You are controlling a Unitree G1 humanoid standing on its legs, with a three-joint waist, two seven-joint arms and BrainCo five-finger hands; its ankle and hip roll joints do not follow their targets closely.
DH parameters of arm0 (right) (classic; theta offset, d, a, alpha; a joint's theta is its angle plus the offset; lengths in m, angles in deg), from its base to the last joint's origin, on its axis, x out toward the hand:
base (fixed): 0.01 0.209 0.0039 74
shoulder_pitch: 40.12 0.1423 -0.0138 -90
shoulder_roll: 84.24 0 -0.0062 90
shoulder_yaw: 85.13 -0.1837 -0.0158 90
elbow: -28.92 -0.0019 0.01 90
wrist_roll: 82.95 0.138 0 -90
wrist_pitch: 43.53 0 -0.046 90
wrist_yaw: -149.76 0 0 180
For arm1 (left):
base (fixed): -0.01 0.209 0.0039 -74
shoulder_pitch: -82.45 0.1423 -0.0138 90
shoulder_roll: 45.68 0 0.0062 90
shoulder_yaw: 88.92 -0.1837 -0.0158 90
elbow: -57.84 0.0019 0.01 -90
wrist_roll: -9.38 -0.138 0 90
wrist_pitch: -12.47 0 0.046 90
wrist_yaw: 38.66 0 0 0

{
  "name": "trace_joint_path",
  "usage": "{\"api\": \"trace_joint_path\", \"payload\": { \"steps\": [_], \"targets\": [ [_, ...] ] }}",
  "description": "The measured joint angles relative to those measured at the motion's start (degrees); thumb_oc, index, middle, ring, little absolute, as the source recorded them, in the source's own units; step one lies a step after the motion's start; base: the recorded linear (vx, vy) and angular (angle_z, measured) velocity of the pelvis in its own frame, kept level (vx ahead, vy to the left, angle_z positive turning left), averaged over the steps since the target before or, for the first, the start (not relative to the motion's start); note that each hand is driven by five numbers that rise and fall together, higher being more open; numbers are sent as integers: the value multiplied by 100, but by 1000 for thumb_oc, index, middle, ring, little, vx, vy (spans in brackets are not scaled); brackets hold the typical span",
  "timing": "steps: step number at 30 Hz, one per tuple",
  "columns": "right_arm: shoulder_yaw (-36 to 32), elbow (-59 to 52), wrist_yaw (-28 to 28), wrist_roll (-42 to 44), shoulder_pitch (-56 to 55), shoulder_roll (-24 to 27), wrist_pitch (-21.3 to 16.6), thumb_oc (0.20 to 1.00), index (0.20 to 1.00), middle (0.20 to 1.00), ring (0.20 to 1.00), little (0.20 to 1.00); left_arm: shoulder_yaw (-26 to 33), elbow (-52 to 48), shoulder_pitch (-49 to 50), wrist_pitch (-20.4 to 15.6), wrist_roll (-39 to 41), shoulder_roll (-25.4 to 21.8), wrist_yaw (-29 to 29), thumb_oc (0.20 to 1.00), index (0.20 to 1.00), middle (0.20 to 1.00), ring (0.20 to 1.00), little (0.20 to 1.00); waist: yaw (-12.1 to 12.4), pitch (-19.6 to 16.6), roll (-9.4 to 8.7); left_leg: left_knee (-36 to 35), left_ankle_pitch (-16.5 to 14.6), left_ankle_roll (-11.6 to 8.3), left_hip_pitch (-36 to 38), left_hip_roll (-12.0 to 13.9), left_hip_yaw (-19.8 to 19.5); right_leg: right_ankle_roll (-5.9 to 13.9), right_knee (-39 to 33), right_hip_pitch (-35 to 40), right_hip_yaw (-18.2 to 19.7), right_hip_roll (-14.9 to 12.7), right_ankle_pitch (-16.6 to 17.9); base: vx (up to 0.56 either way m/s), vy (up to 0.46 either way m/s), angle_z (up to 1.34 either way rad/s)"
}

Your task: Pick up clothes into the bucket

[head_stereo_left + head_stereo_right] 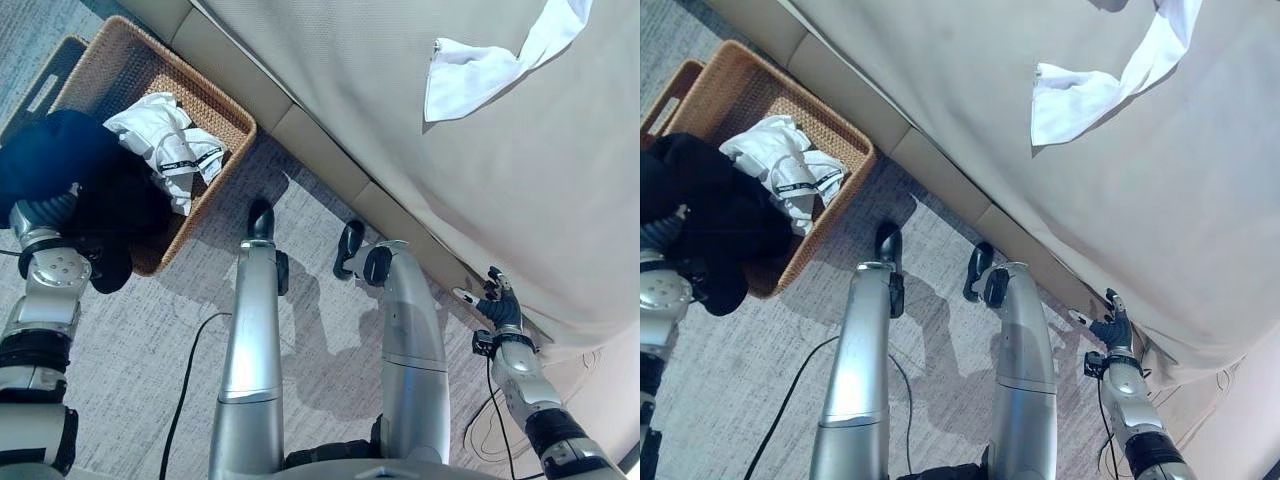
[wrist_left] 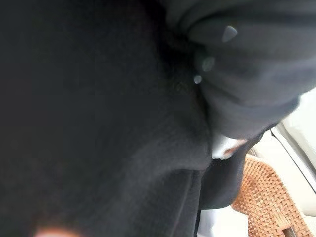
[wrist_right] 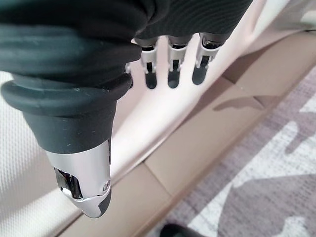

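Hanging over the near corner of the wicker basket point(image 1: 215, 115), a dark garment point(image 1: 70, 170) drapes over the left arm's end and covers the left robot hand, so I cannot tell how its fingers stand. In the left wrist view the dark cloth point(image 2: 98, 123) sits right against the camera, with a bit of basket weave point(image 2: 266, 197) past it. Inside the basket lies a white garment with black bands point(image 1: 165, 140), bunched against the far wall. Basket stands on the grey carpet point(image 1: 320, 330), just beside the bed base point(image 1: 320, 150). On the bed's beige cover point(image 1: 400, 120) lies a white piece of clothing point(image 1: 480, 70), well apart from the basket. Right robot hand point(image 1: 497, 300) hangs low by the bed's edge, fingers straight and relaxed, holding nothing; its wrist view shows the fingertips point(image 3: 172, 76) pointing at the bed side, thumb point(image 3: 89, 182) apart.
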Motion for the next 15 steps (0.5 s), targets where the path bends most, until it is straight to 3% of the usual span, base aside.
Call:
{"api": "trace_joint_path", "payload": {
  "steps": [5,15],
  "targets": [
    [99,8,-65,-3,2,5,0,1000,1000,1000,1000,1000,-203,107,-77,188,-340,-337,49,1000,1000,1000,1000,1000,-1,-2,-4,-41,-16,29,56,50,20,23,-59,35,18,63,16,-9,-7,-5],
    [101,51,-179,-3,11,-25,17,1000,1000,1000,1000,1000,-107,181,41,412,-493,-292,-22,1000,1000,1000,1000,1000,-24,-3,-4,-469,-4,68,477,155,99,45,-420,332,80,163,94,-31,-25,-2]
  ]
}}
